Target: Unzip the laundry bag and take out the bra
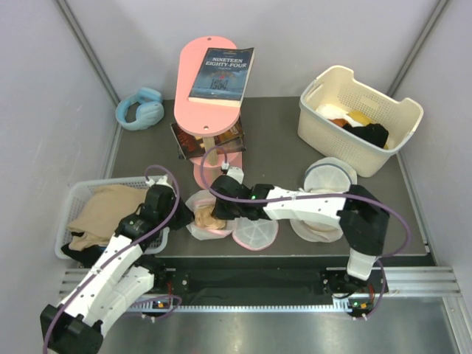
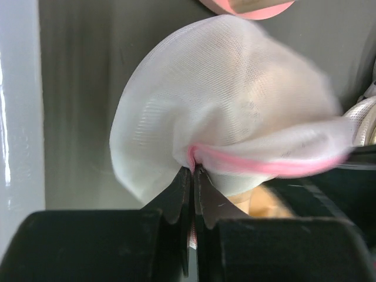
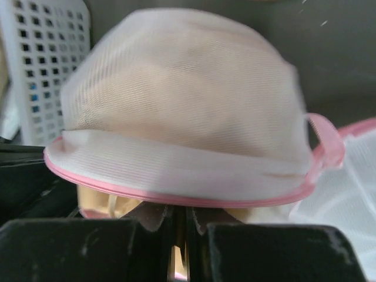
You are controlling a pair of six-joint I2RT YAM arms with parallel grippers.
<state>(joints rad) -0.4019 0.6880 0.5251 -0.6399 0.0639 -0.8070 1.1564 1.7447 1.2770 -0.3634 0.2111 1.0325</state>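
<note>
The laundry bag [image 1: 200, 206] lies at the table's front middle, a crumpled white mesh drum with pink trim, between my two grippers. My left gripper [image 1: 186, 215] is shut on its pink trim; in the left wrist view the fingertips [image 2: 192, 169] pinch the pink band where the mesh [image 2: 223, 100] folds. My right gripper [image 1: 213, 212] comes in from the right. In its wrist view the bag's [image 3: 182, 117] pink rim [image 3: 176, 198] is lifted and the shut gripper [image 3: 182, 210] reaches under it into beige fabric, the bra [image 3: 94, 200]. The bra [image 1: 206, 219] [image 2: 267, 202] shows at the bag's opening.
Other white mesh bags [image 1: 328, 177] lie under and behind the right arm. A white basket [image 1: 335, 74] of clothes stands at the back right, and a grey basket [image 1: 77, 199] with beige clothes at the left. A pink stand [image 1: 193, 74] with a book and blue headphones [image 1: 140, 108] are behind.
</note>
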